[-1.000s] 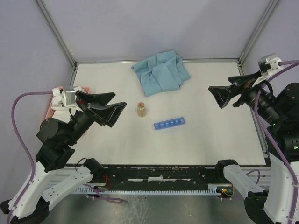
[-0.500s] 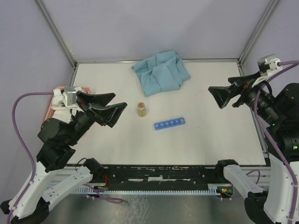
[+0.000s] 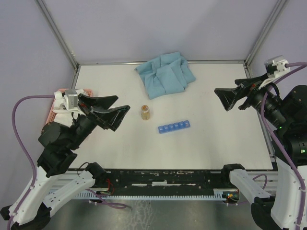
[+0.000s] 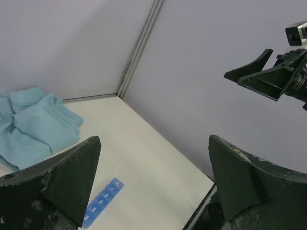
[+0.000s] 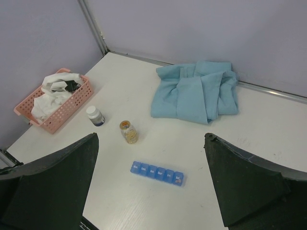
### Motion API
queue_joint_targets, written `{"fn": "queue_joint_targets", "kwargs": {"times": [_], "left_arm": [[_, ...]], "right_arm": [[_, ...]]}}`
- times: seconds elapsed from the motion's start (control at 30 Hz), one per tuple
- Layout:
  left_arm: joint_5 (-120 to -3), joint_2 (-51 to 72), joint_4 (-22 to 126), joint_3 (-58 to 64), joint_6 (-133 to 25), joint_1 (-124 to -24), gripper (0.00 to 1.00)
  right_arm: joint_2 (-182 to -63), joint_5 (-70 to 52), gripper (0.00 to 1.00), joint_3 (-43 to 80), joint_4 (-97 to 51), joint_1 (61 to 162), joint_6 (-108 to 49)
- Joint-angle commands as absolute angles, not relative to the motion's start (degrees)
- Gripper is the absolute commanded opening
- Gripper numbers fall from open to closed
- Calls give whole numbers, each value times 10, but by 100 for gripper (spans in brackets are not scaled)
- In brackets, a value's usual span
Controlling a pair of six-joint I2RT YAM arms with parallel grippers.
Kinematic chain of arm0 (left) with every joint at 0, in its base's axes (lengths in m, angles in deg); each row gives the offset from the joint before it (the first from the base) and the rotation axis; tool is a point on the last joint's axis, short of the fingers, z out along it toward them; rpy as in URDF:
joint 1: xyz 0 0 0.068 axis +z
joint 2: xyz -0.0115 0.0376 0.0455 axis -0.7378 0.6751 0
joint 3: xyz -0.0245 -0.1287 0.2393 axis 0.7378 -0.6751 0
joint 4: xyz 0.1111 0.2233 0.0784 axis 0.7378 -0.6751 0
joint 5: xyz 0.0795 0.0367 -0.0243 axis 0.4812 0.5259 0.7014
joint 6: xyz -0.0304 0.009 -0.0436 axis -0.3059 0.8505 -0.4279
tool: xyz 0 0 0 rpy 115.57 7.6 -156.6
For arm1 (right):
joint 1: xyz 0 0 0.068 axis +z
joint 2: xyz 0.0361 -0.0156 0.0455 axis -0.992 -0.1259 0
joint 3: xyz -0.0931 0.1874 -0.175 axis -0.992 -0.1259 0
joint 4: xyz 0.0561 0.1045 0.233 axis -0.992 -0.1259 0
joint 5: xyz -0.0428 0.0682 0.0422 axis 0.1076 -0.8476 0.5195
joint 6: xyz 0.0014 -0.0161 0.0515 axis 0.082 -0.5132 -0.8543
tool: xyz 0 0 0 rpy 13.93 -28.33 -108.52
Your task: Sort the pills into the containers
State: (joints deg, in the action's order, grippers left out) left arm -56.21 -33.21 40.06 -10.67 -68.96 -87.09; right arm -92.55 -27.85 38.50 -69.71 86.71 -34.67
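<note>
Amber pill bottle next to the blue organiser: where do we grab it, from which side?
Probably across the round body of the amber bottle, just below its neck, coming in level from its left. It stands upright and nothing touches it; the blue organiser lies apart on its right.

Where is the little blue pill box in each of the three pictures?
Top view: the blue pill box lies near the middle of the picture, a bit right and low.
Left wrist view: it sits at the bottom, left of middle, lying slantwise.
Right wrist view: it is low in the centre.
Shared landmark: the light blue cloth, which lies beyond the box in every view.
</note>
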Motion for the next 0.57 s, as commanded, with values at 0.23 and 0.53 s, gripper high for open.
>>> {"fn": "queue_joint_targets", "kwargs": {"times": [0.23, 0.53], "left_arm": [[-561, -338, 419, -108, -669, -870, 99], [-562, -339, 418, -111, -667, -869, 99]], "right_arm": [[-922, -267, 100, 382, -667, 865, -354], [-922, -267, 100, 373, -662, 865, -352]]}}
